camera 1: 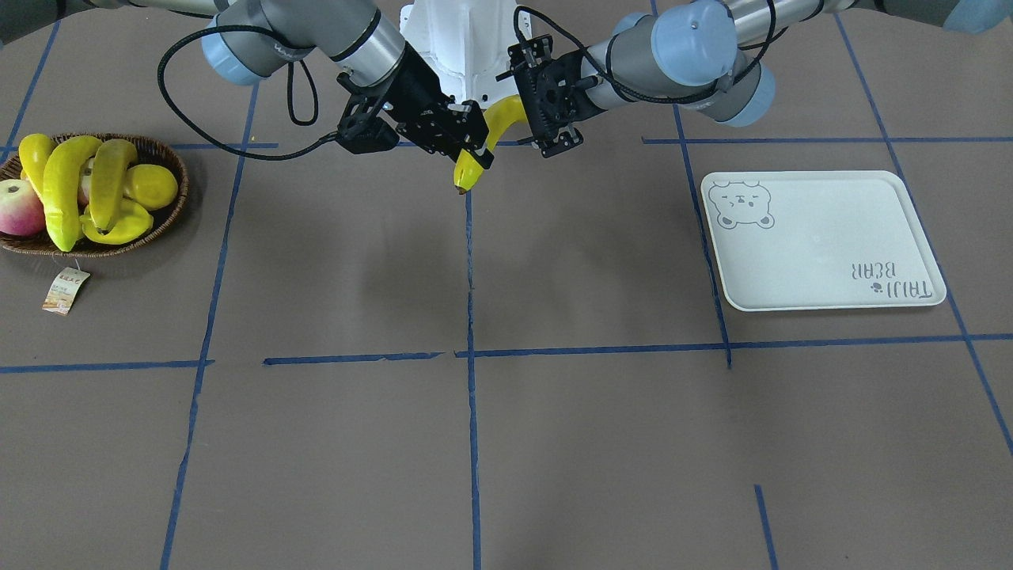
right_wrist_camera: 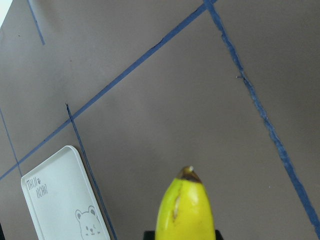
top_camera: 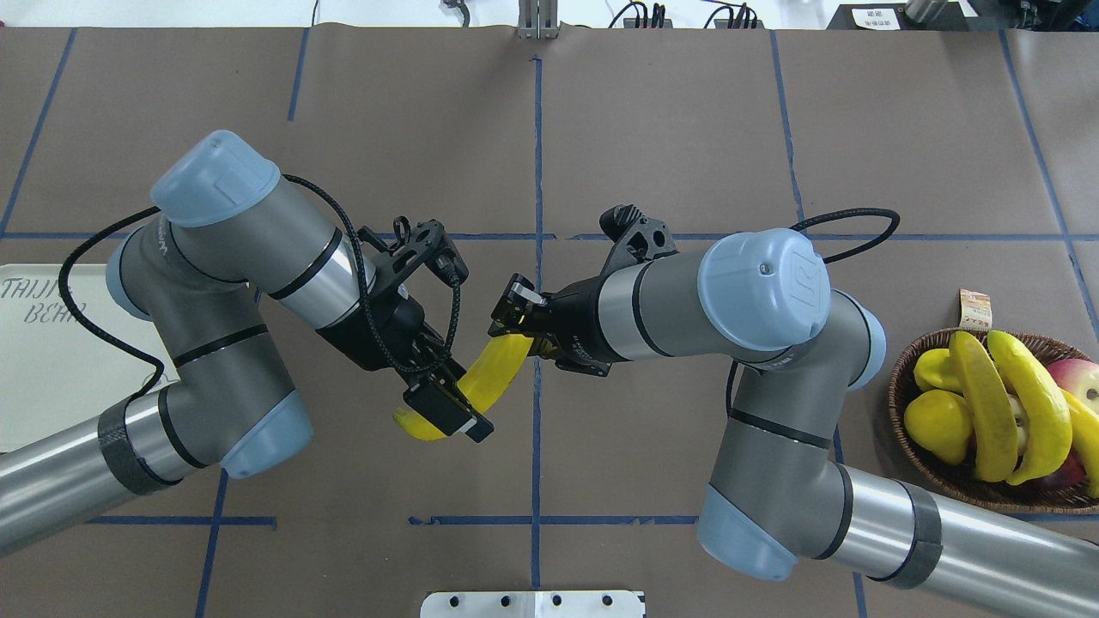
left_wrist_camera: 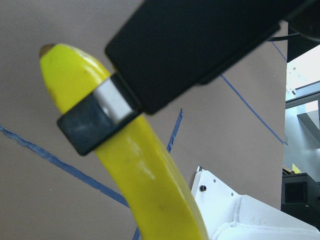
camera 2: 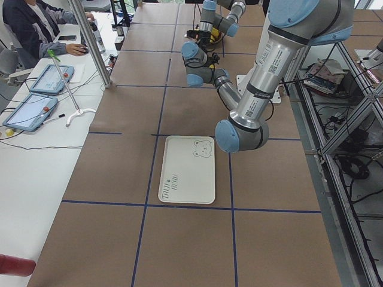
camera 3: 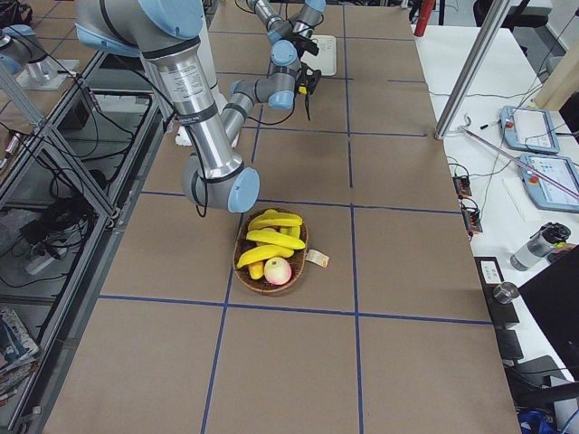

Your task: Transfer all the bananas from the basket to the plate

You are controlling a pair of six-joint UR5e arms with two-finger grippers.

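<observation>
Because basket (camera 1: 103, 251) and plate (camera 1: 831, 237) lie well apart, one banana (top_camera: 491, 378) is shared mid-air.
Clamped tight on its ends: right gripper (camera 1: 477, 154), left gripper (top_camera: 455, 416), a likely hand-over.

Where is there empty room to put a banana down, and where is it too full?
The plate is all bare, bear face to lettering. The brown table between basket and plate is bare too. The basket is packed with fruit. Over the middle, the left gripper and right gripper crowd round one banana.
</observation>
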